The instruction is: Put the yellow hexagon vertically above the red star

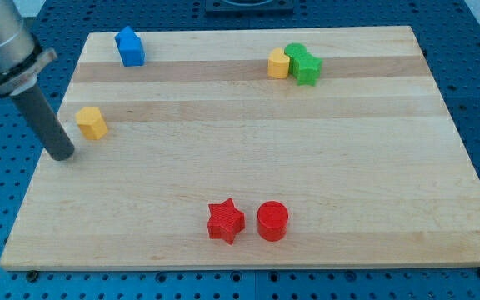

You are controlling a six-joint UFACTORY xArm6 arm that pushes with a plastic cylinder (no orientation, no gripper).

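A yellow block that looks hexagonal lies near the board's left edge. A second yellow block, of unclear shape, sits near the view's top, touching green blocks. The red star lies near the view's bottom, about mid-board, with a red cylinder just to its right. My tip rests on the board's left edge, slightly below and left of the left yellow block, with a small gap between them. It is far from the red star.
A blue block sits at the top left. Two green blocks are huddled at the top, right of the second yellow block. The wooden board lies on a blue perforated table.
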